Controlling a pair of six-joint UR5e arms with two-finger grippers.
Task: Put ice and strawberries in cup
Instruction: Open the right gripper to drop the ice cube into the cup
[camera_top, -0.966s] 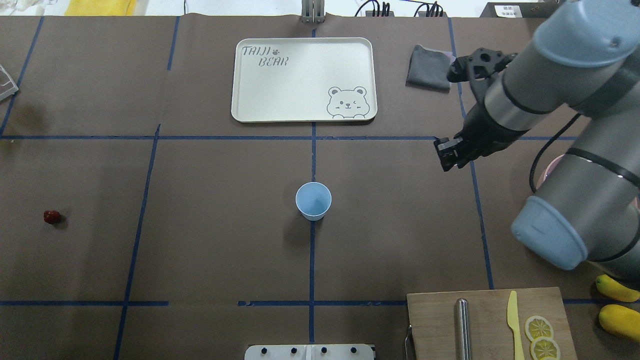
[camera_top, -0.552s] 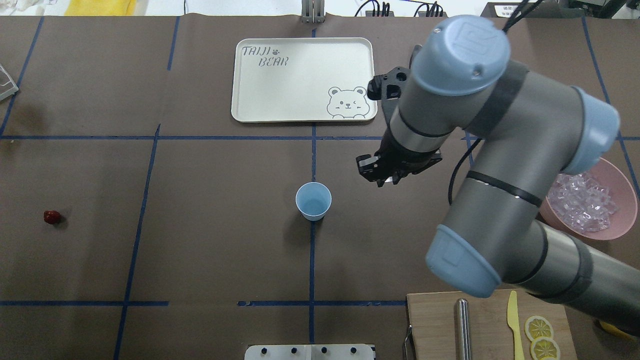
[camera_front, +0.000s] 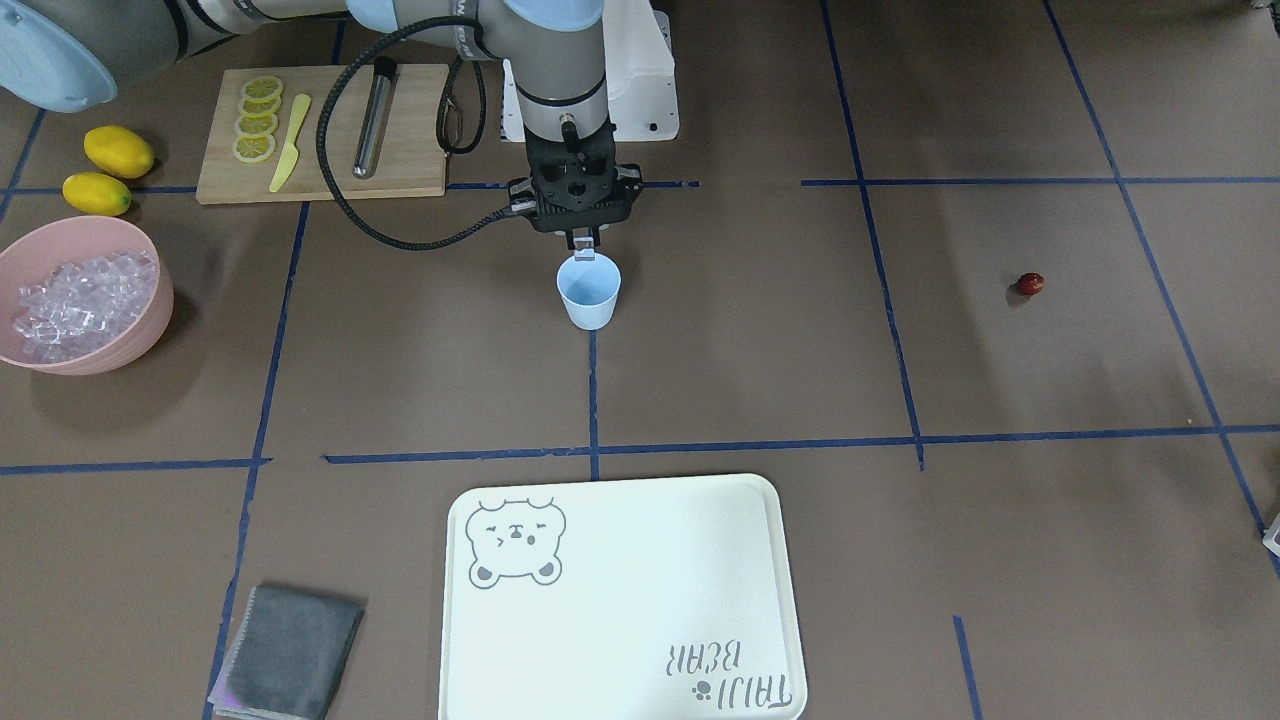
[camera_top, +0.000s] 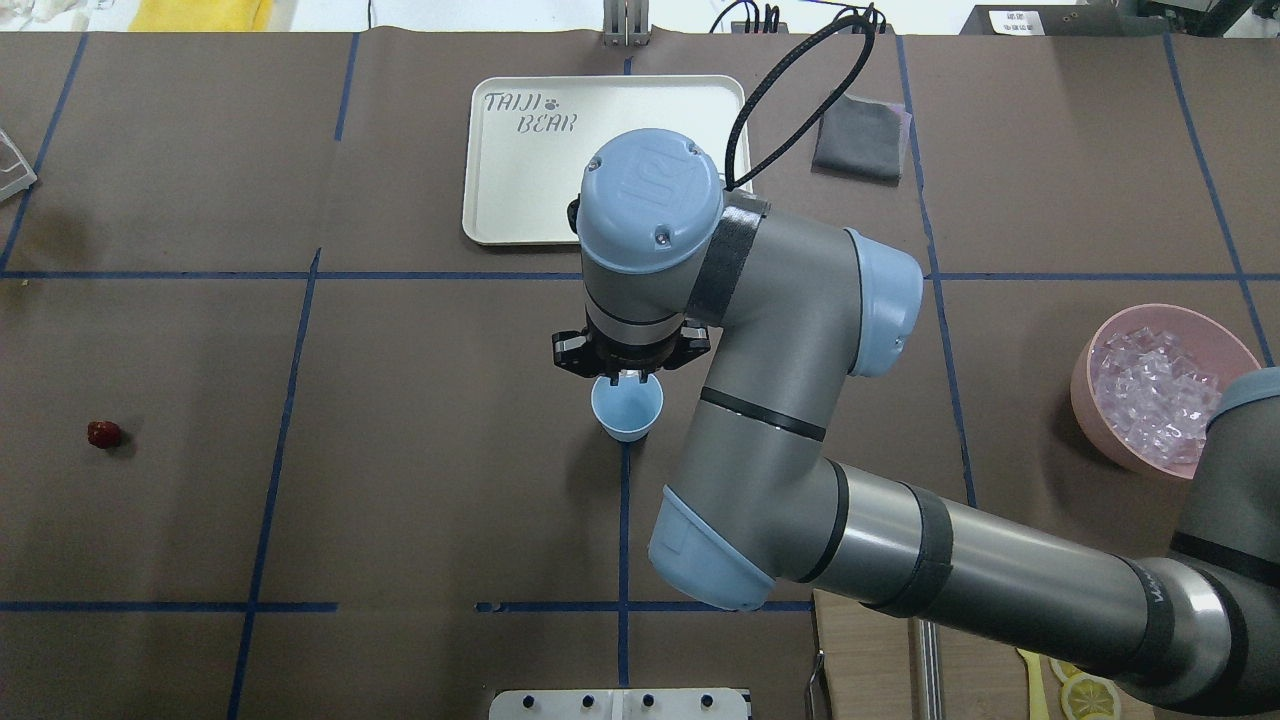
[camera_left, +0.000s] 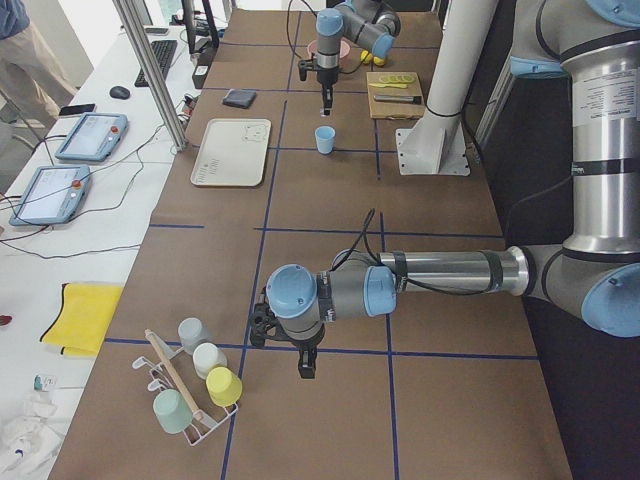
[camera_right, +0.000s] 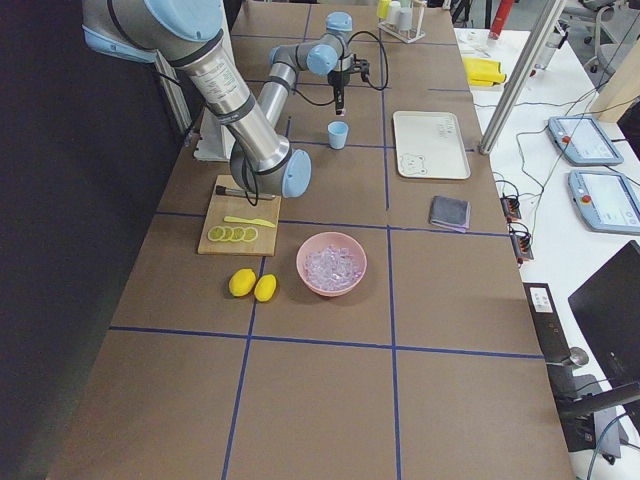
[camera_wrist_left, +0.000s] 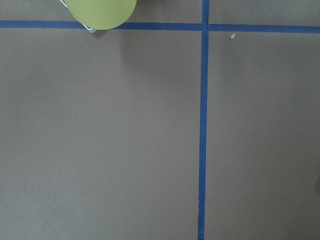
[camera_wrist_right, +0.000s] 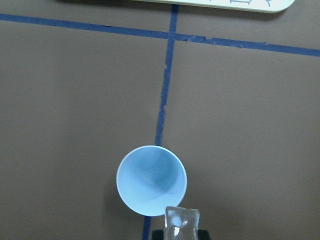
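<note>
The pale blue cup (camera_top: 627, 410) stands upright at the table's middle; it also shows in the front view (camera_front: 589, 292) and the right wrist view (camera_wrist_right: 151, 180), and its inside looks bare. My right gripper (camera_top: 628, 378) hangs just above the cup's rim, shut on one clear ice cube (camera_wrist_right: 182, 222), which also shows in the front view (camera_front: 584, 255). More ice (camera_top: 1150, 390) fills the pink bowl (camera_top: 1085, 375) at the right. The strawberry (camera_top: 103, 433) lies alone far left. My left gripper (camera_left: 307, 370) shows only in the exterior left view, and I cannot tell its state.
A white bear tray (camera_top: 500, 200) lies beyond the cup, with a grey cloth (camera_top: 857, 135) to its right. A cutting board (camera_front: 410, 150) holds lemon slices, a yellow knife and a metal rod. Two lemons (camera_front: 108, 165) lie beside it. A cup rack (camera_left: 190, 390) stands near the left arm.
My right arm has swung left from the bowl side, and its gripper with the ice cube now hangs over the cup. The cup and strawberry have not moved.
</note>
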